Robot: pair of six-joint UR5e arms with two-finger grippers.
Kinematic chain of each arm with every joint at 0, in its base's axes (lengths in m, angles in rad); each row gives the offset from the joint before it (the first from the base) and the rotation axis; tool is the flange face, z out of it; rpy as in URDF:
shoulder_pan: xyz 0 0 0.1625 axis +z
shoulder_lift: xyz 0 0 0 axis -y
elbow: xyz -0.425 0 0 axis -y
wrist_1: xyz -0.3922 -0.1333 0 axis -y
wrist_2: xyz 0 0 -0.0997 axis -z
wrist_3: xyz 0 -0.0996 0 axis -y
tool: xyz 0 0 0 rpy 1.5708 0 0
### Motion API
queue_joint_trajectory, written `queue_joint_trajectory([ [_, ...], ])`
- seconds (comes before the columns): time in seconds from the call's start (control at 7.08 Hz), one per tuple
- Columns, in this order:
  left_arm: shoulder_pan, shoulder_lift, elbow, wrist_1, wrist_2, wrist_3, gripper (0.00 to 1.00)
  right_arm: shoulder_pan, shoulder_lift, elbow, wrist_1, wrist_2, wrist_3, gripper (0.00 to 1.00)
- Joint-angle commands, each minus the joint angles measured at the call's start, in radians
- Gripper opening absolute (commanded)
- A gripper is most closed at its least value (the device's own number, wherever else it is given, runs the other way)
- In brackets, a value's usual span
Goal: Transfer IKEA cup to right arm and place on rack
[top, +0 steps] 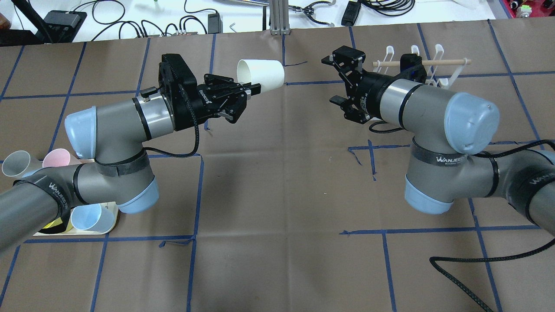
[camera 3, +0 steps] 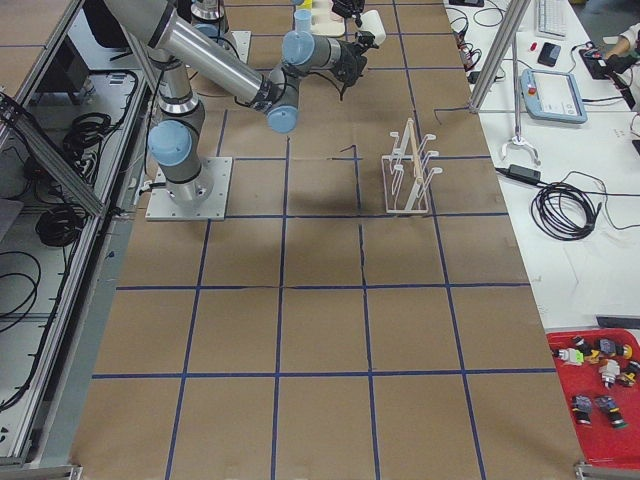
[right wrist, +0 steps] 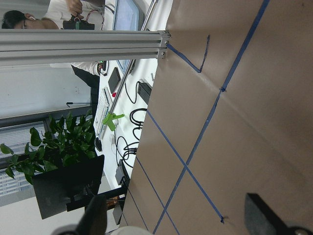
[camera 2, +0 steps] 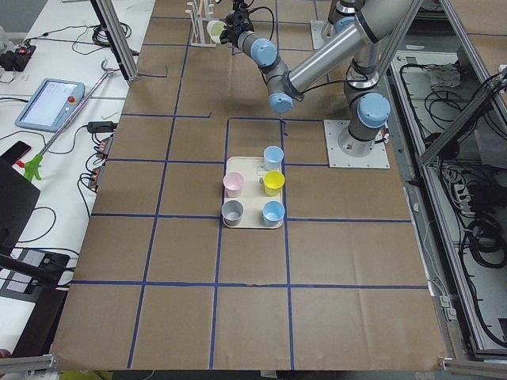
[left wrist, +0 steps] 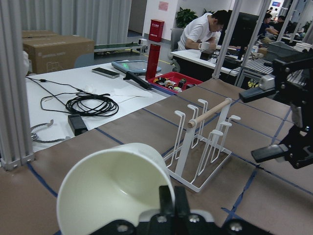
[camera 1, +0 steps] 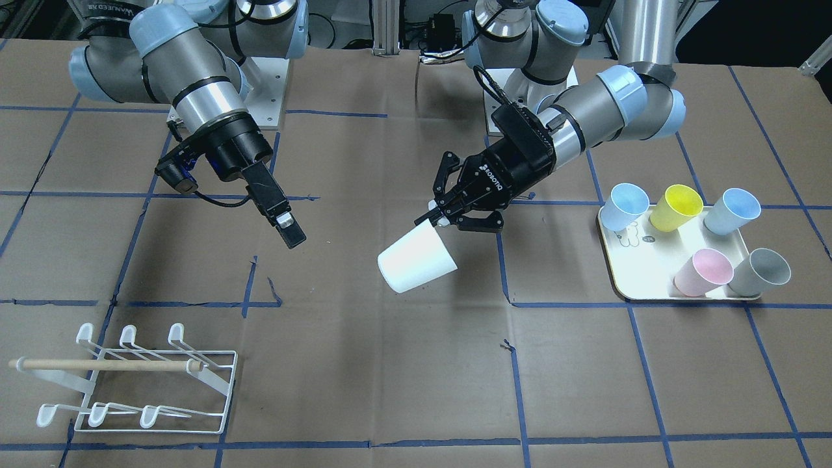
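My left gripper point(top: 253, 89) is shut on the rim of a white IKEA cup point(top: 262, 74) and holds it on its side above the middle of the table. The front view shows the same grip point(camera 1: 437, 218) on the cup point(camera 1: 417, 259). In the left wrist view one finger sits inside the cup's point(left wrist: 107, 191) mouth. My right gripper point(top: 329, 80) is open and empty, facing the cup across a gap. It hangs above the table in the front view point(camera 1: 286, 224). The white wire rack point(camera 1: 130, 383) with its wooden dowel stands in front of the right gripper point(top: 416, 65).
A cream tray point(camera 1: 634, 260) on my left side holds several cups standing upright: two pale blue, a yellow point(camera 1: 676, 208), a pink and a grey one. A black cable point(top: 477, 260) lies near the right arm's base.
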Motion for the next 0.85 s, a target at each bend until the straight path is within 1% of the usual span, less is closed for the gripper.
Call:
queue_joint_trajectory([
  [0.0,-0.003,-0.016,-0.051,0.117,-0.014,-0.047,0.04,0.006,0.023,-0.017,-0.026,0.000,0.214,1.00],
  [0.71,-0.005,-0.020,-0.047,0.117,-0.011,-0.052,0.04,0.095,0.029,-0.016,-0.046,-0.013,0.233,1.00],
])
